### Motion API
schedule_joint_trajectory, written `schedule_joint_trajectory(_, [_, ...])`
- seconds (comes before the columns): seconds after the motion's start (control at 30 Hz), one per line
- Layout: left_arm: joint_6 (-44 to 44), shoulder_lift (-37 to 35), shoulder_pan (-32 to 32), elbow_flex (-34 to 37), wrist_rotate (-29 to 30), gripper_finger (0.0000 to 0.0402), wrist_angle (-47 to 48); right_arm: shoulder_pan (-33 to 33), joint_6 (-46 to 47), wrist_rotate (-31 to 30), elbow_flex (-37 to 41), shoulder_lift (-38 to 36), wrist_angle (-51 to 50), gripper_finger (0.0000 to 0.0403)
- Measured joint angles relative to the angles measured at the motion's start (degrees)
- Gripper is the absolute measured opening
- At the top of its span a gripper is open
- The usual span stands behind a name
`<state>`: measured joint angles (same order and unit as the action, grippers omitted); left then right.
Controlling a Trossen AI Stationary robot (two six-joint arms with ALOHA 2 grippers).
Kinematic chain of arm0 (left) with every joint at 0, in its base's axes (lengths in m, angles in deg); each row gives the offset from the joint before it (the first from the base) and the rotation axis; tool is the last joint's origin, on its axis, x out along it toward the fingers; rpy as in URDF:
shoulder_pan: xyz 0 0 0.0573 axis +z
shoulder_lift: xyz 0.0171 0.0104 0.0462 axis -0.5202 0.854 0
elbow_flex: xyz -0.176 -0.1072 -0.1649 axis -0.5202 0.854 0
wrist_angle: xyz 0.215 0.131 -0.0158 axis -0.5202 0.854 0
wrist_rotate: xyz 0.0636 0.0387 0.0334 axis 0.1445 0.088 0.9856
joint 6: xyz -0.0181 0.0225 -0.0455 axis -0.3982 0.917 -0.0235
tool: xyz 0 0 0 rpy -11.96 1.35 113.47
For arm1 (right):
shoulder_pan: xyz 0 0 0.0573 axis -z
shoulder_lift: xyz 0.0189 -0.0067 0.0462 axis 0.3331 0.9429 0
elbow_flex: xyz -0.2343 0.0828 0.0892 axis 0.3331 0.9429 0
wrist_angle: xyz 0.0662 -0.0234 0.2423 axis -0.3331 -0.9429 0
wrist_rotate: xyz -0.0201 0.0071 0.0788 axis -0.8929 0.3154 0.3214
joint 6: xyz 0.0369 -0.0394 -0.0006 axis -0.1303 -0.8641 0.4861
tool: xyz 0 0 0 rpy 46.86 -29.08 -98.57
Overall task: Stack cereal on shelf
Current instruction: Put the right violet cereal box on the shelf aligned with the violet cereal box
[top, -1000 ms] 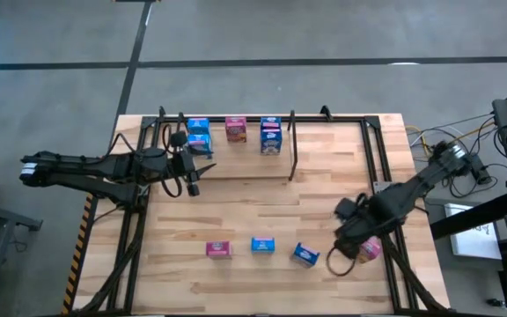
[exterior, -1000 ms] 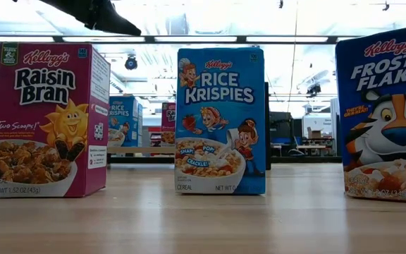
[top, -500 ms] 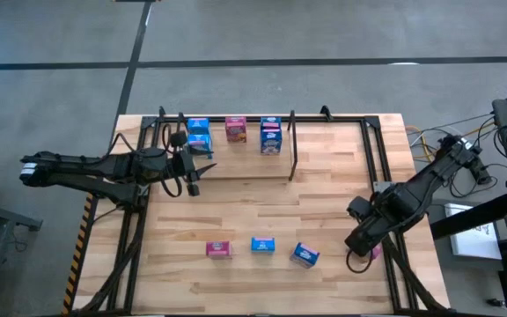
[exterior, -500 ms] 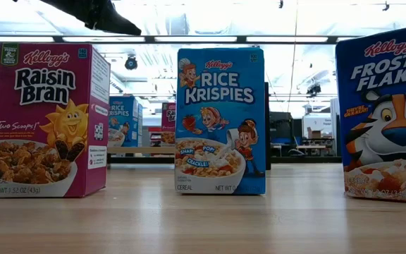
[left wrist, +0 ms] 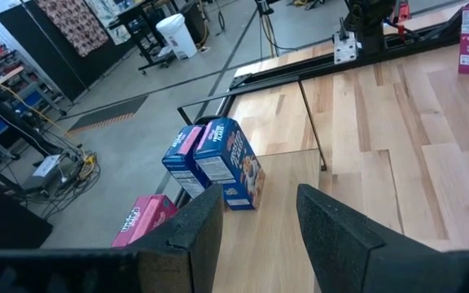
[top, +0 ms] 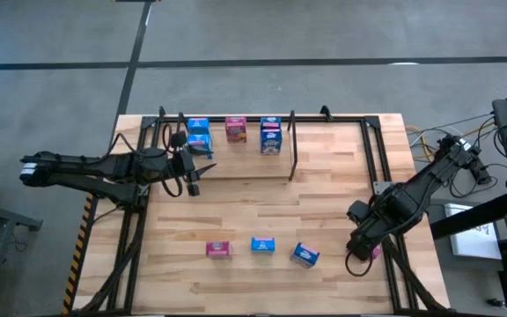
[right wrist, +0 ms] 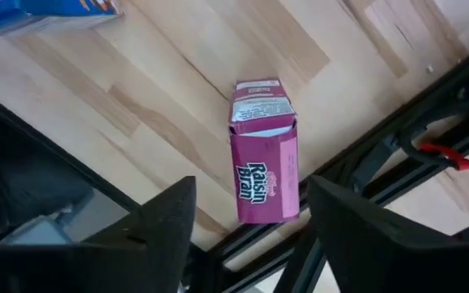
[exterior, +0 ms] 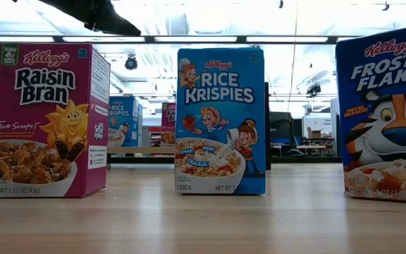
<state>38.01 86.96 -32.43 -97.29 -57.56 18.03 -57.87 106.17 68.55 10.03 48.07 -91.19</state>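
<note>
Right tool over an upright pink box
Right tool (right wrist: 247, 236) hangs open, empty, above the pink box (right wrist: 264, 150) standing on the worktop (top: 262, 211); left tool (left wrist: 255, 220) open by the shelf (top: 292, 145).

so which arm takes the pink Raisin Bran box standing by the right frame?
Right. Its gripper hangs open directly over the Raisin Bran box, jaws either side. The left gripper sits across the table by the shelf.

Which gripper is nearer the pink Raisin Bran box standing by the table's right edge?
Right. The right gripper hovers open directly over the Raisin Bran box, not touching it. The left gripper waits open across the table, beside the shelf.
</note>
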Motion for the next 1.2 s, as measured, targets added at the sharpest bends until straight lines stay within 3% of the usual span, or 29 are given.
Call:
schedule_joint_trajectory(0.23, [-0.4,0.0,0.0,0.0,0.0,0.0141,-0.3,0.0,-0.3,-0.9,0.0,0.0,1.8,0.0254])
schedule_joint_trajectory(0.43, [-0.6,0.0,0.0,0.0,0.0,0.0141,-0.2,-1.5,5.7,0.9,2.2,0.1,1.5,0.0256])
schedule_joint_trajectory(0.73, [-1.3,0.2,0.0,0.0,0.0,0.0141,-0.1,-4.7,6.1,1.1,5.4,0.5,4.7,0.0256])
schedule_joint_trajectory(1.2, [-1.7,0.2,0.0,0.0,0.0,0.0141,-0.1,-4.9,0.5,1.0,9.2,2.5,5.6,0.0256])
